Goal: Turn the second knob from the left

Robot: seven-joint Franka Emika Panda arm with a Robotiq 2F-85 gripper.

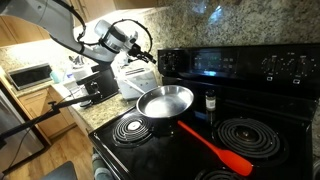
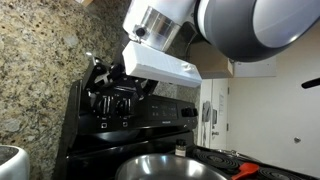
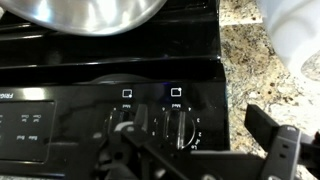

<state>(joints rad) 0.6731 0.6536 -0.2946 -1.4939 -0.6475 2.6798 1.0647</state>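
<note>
The black stove control panel (image 1: 225, 62) has two knobs at its left end and two at its right end. The wrist view shows the left pair: one knob (image 3: 122, 126) towards the display and one knob (image 3: 178, 126) nearer the granite counter. My gripper (image 3: 195, 150) is open, close in front of this pair. Its dark fingers sit either side of the knob nearer the granite and do not visibly touch it. Both exterior views show the gripper (image 1: 152, 55) (image 2: 115, 92) at the panel's left end, just above the knobs (image 2: 113, 120).
A steel pan (image 1: 165, 100) sits on the cooktop beside a red spatula (image 1: 215, 148) and a small dark bottle (image 1: 209, 100). The granite counter (image 3: 265, 70) borders the stove. A microwave (image 1: 30, 75) and a black appliance (image 1: 98, 80) stand on the counter beyond.
</note>
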